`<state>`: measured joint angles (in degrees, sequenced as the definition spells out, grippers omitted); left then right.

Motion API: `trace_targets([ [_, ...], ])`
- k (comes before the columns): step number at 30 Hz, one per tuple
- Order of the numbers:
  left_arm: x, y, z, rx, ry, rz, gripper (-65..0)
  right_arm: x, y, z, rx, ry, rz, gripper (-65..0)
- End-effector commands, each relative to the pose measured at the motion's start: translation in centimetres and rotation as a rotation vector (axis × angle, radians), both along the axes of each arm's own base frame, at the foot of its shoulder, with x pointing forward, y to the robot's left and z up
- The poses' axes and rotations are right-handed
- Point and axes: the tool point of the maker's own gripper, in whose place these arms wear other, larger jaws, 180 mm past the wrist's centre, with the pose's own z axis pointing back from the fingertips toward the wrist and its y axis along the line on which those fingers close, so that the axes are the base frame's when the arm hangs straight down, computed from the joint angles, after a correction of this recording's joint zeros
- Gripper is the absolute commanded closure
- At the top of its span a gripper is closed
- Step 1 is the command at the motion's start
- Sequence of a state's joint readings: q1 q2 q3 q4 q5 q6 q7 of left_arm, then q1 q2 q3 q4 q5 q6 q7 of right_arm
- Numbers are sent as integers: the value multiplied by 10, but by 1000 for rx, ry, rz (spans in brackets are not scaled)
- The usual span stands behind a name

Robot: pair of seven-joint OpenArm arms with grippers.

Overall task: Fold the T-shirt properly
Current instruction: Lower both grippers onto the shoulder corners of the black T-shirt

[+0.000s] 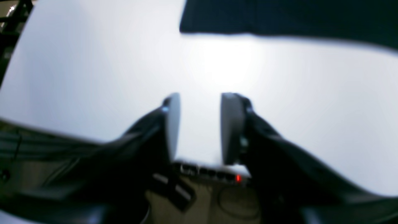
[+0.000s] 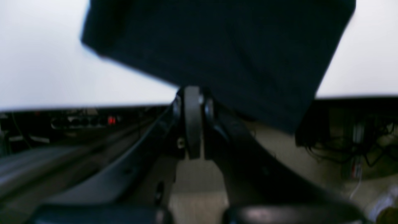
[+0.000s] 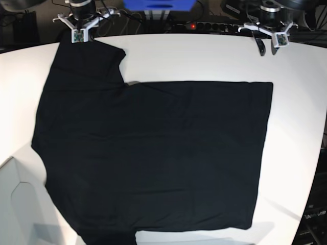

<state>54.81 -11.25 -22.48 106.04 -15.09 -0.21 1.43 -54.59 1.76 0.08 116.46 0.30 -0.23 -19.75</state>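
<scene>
— White tabletop (image 3: 214, 61) fills nearly everything, with a power strip (image 3: 209, 24) behind its far edge. What's on the left of the base view?

— The right gripper (image 3: 79, 37), reaching in from the far edge. Its jaws are pressed together, and the wrist view shows black cloth of the T-shirt (image 3: 148, 153) lying well below their empty tips (a sleeve corner, from overhead).

— And the shirt itself?

— One T-shirt, plain black side up, spread flat. It runs from under that claw out across the middle of the table, one edge hanging over the far rim.

— Then the other arm?

— The left gripper (image 3: 268, 47) is over at the far right, poised above bare table. Its two pale pads (image 1: 230, 127) stand apart with nothing between them; the shirt's nearest edge lies well ahead of it.

— So two grippers, one shirt?

— Yes.
</scene>
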Motion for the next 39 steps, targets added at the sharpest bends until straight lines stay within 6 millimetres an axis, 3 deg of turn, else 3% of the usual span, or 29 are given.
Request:
trace_targets([
  [1, 3, 2, 9, 11, -32, -4, -245, 4, 0, 7, 0, -28, 12, 0],
  [6, 23, 4, 13, 12, -86, 2, -262, 28, -2, 13, -5, -89, 13, -6],
  [12, 39, 8, 9, 0, -64, 24, -362, 54, -6, 20, -24, -152, 43, -219],
  [16, 56, 16, 7, -10, -66, 56, -374, 69, -13, 25, -41, -193, 30, -320],
  [23, 86, 22, 14, -12, -136, 72, -386, 89, -33, 35, -84, -248, -7, -327],
  [31, 104, 39, -10, -33, -125, 132, -398, 89, -42, 37, -103, -250, -23, -328],
  [39, 108, 45, -34, -57, -88, 166, -398, 89, -45, 37, -115, -251, -10, -328],
])
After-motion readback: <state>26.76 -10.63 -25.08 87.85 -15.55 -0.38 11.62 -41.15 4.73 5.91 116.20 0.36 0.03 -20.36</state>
